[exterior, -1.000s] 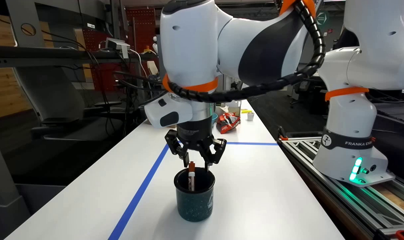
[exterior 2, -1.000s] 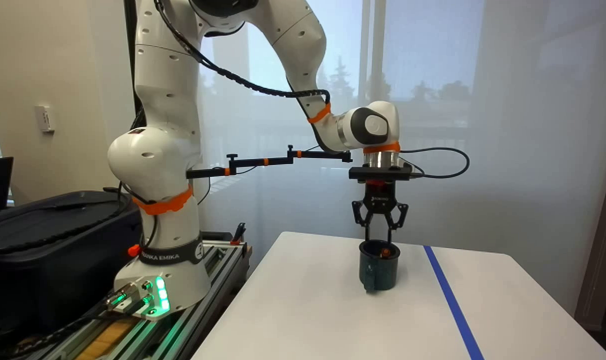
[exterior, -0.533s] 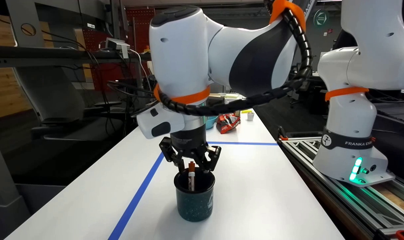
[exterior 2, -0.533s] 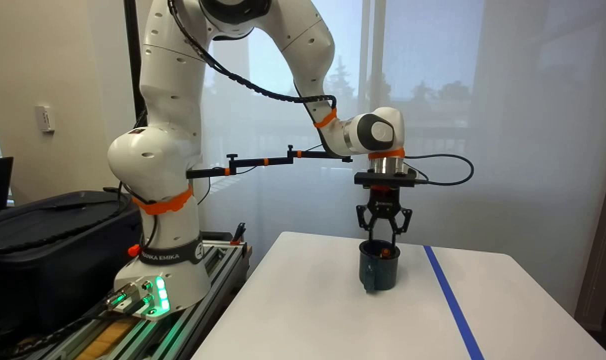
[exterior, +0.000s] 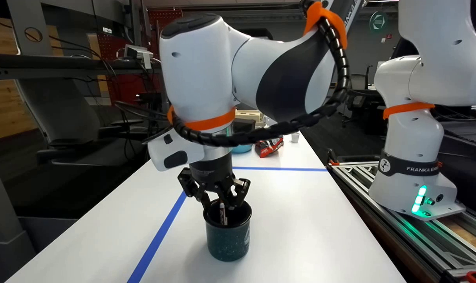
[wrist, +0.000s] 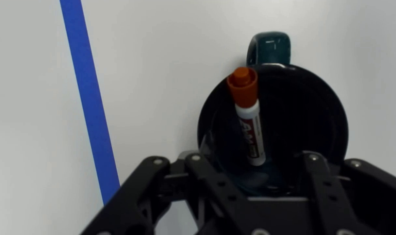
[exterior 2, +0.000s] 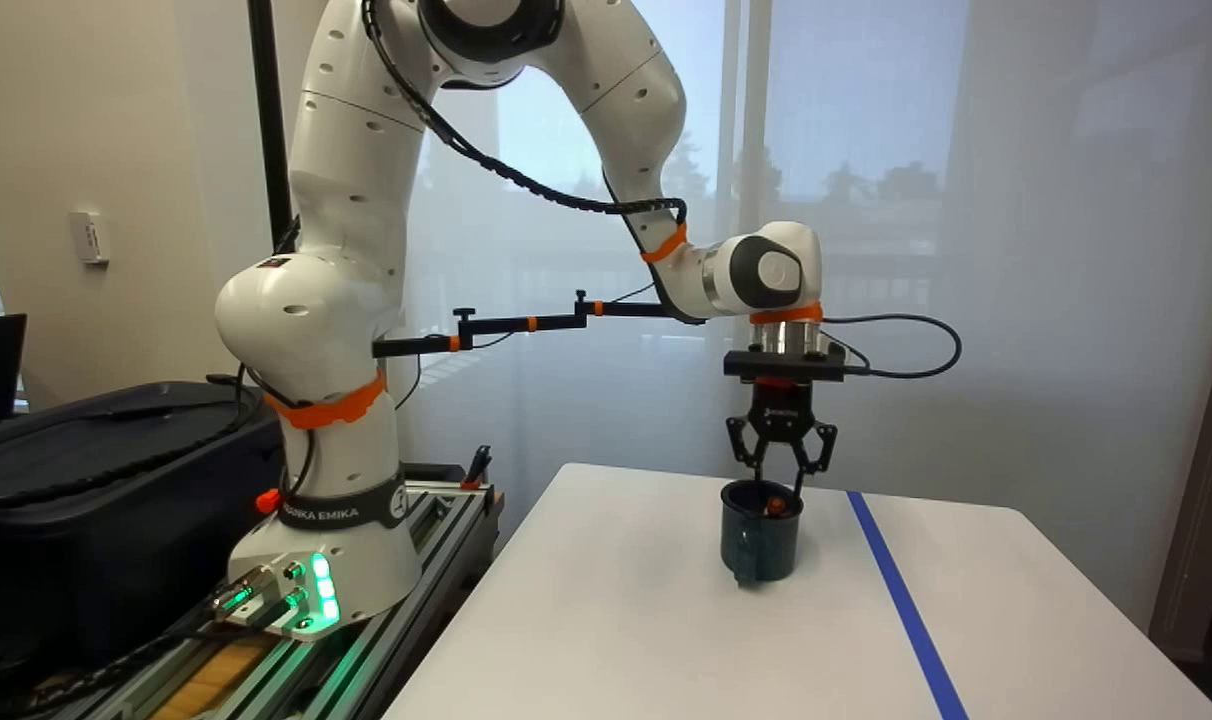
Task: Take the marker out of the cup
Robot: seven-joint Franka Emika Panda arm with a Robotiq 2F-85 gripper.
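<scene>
In 1 cup (exterior: 227,241) leans 1 orng-capped mkr (wrist: 249,113).

White table (exterior 2: 606,610), blue tape (exterior 2: 907,610) stuck across its top. In an exterior view, toward the far end: red packet (exterior: 269,147), light blue bowl (exterior: 242,149) just beside it, small pale pot (exterior: 295,137) near. Grey office chair (exterior: 61,112) alongside. In an exterior view: dark lidded bin (exterior 2: 106,540); trees (exterior 2: 908,183) dim through translucent shade (exterior 2: 1056,330).

The marker (exterior 2: 776,506) sits in the cup (exterior 2: 766,541), jaws parted.
</scene>
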